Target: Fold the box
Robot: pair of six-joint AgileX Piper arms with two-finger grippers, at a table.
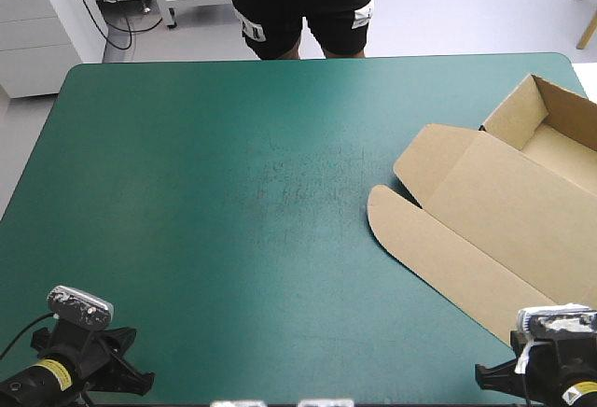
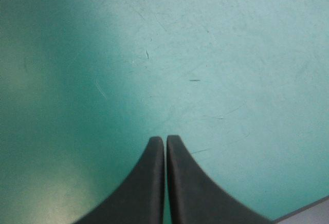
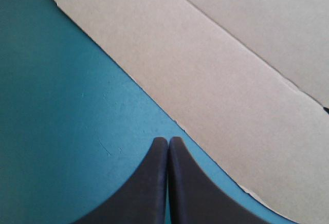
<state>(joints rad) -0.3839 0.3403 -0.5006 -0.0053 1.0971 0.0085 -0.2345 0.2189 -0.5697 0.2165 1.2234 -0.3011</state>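
Observation:
The brown box (image 1: 508,197) lies at the table's right side as an open tray with raised walls at the far right and its lid spread flat toward the middle. The lid's rounded front flap (image 3: 205,80) lies just ahead of my right gripper (image 3: 168,141), whose black fingers meet in a pointed arch over the teal-green cover, touching nothing. My left gripper (image 2: 165,140) is shut too, above bare cover near the table's front left corner. In the high view only the wrists show at the bottom corners.
The teal-green table (image 1: 233,211) spreads wide to the left of the box. The table's front edge (image 2: 308,211) shows beside my left gripper.

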